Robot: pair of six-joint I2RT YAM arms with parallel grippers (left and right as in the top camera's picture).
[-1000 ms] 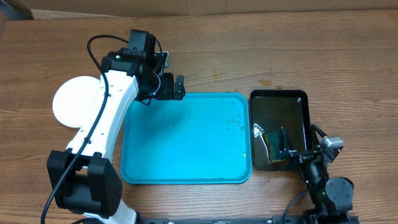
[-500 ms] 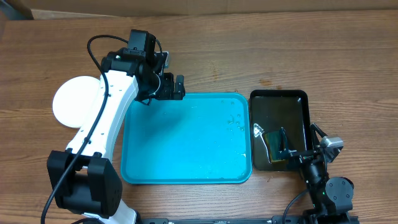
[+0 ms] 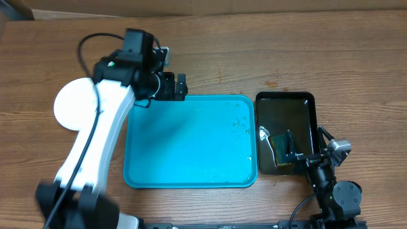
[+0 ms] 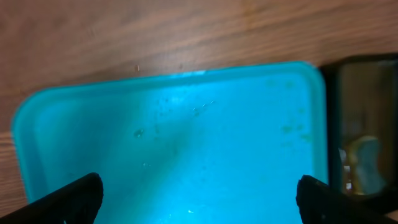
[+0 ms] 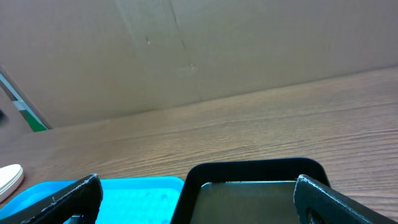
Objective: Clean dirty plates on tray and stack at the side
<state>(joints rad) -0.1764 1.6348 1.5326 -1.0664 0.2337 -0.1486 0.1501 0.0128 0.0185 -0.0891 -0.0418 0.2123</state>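
Observation:
The turquoise tray lies mid-table with nothing on it but small water drops. It fills the left wrist view. A stack of white plates sits on the table left of the tray, partly hidden by my left arm. How many plates it holds I cannot tell. Its edge shows in the right wrist view. My left gripper is open and empty above the tray's far left corner. My right gripper is open and empty over the near end of the black tray.
A smaller black tray stands right of the turquoise one and holds a yellow-green sponge at its near end. A cardboard wall runs along the table's far edge. Bare wood surrounds both trays.
My left arm has lifted a little, its open gripper moving with it. The right arm has not moved.

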